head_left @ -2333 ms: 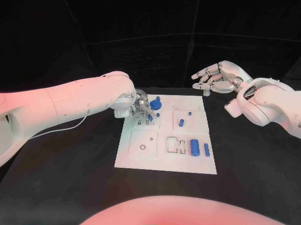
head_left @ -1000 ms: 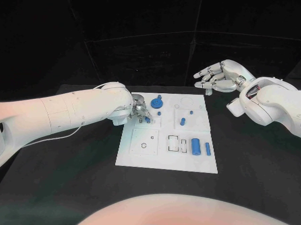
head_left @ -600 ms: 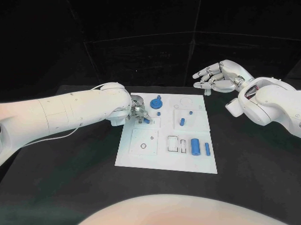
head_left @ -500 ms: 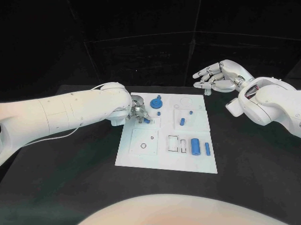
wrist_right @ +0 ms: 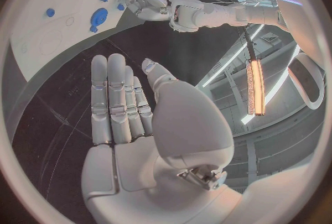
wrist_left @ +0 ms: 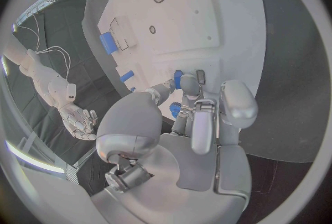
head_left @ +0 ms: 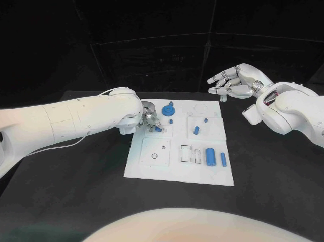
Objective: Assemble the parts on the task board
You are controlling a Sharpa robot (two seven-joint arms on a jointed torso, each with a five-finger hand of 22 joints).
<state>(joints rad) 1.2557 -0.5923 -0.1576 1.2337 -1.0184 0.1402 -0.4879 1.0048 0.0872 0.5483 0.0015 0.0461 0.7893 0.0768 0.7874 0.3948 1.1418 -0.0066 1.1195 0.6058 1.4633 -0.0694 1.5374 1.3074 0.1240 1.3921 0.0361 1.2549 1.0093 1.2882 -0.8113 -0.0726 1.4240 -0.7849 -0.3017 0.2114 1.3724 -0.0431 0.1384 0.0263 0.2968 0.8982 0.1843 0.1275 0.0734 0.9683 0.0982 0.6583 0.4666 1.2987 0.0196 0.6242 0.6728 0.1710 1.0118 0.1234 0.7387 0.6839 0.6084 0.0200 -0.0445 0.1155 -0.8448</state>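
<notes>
Right, left hand (head_left: 148, 119) pinches a small blue peg (wrist_left: 179, 79) over the task board (head_left: 156, 171): light, rigid, slippery, so grip its sides. Right hand (head_left: 233, 82) hovers, fingers together.

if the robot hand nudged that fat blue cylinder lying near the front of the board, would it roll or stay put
The blue cylinder lies on its side on the flat task board, so a sideways nudge would probably roll it. It looks like small solid plastic, so likely light and stiff, not fragile. A thinner blue peg lies close beside it; a roll that way might bump it.
</notes>
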